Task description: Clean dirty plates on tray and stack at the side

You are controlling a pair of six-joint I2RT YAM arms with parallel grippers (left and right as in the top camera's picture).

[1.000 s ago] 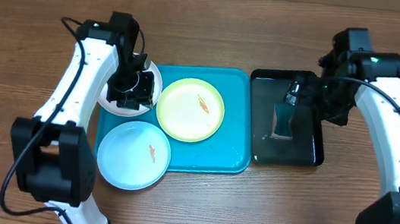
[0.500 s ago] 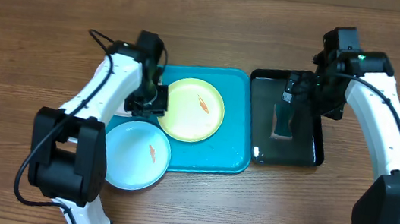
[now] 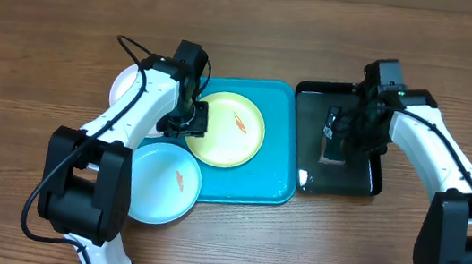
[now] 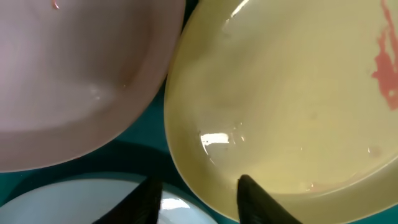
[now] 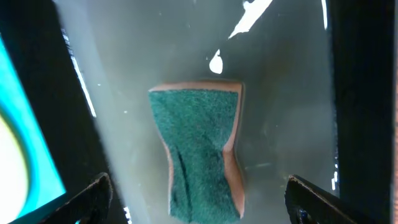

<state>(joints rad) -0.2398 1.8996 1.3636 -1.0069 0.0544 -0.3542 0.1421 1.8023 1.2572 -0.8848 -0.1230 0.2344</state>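
The turquoise tray [image 3: 257, 184] holds the yellow-green plate [image 3: 229, 131], which has an orange smear, and the light blue plate [image 3: 159, 184], also smeared. The white plate [image 3: 123, 84] lies at the tray's back left corner, partly under my left arm. My left gripper [image 3: 185, 124] is open at the yellow-green plate's left edge. In the left wrist view its rim [image 4: 186, 155] runs between the fingers [image 4: 254, 200]. My right gripper [image 3: 337, 131] hangs open over a green sponge [image 5: 199, 149], one finger on each side and not touching it.
The sponge lies in a wet, glossy black tray [image 3: 361, 179] right of the turquoise tray. Bare wooden table [image 3: 38, 54] stretches left of the white plate and along the back.
My left gripper has moved right, from the white plate to the yellow-green plate's edge, and opened a little. My right gripper has shifted left and down over the sponge.
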